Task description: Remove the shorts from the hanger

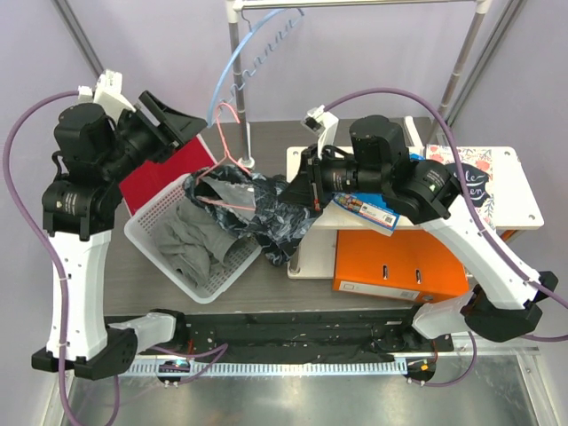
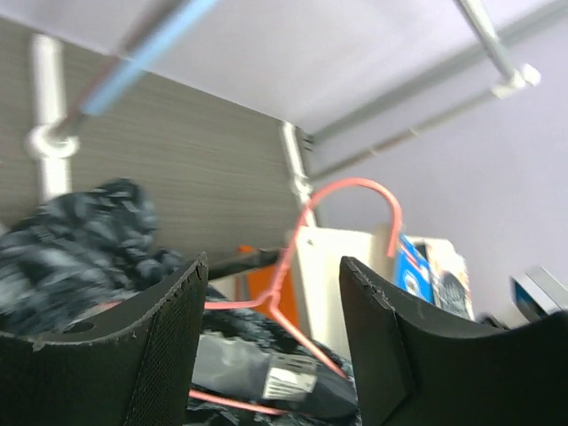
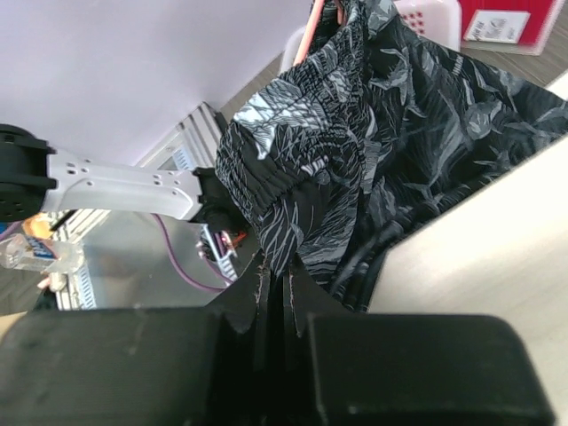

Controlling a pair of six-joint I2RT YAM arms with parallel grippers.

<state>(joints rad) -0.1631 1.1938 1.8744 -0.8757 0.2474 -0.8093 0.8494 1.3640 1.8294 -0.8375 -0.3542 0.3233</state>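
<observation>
Hovering over the far left side of the basket (image 1: 146, 232), the left claw (image 1: 182, 124) stands spread and holds nothing. The top view puts it just left of the hanger (image 1: 232, 151), whose hook points up and away from the table. The left wrist view adds that the pink hook (image 2: 355, 185) and neck show in the gap between the two fingers (image 2: 142, 355), beyond their tips; I cannot tell whether either finger touches the wire. It also shows a bunch of the shorts (image 2: 80, 240) at far left.

In the top view the shorts (image 1: 271, 217) drape from the hanger's right arm over the basket rim, above a grey garment (image 1: 200, 240), and reach right to the white shelf (image 1: 355, 244). Their right end meets the right claw (image 1: 288, 191), but the pinch is hidden there. The right wrist view settles it: the right claw (image 3: 272, 288) is pressed together on a fold of the shorts (image 3: 355, 115) beside the shelf edge, with the hanger (image 3: 315, 18) far off at the top.
</observation>
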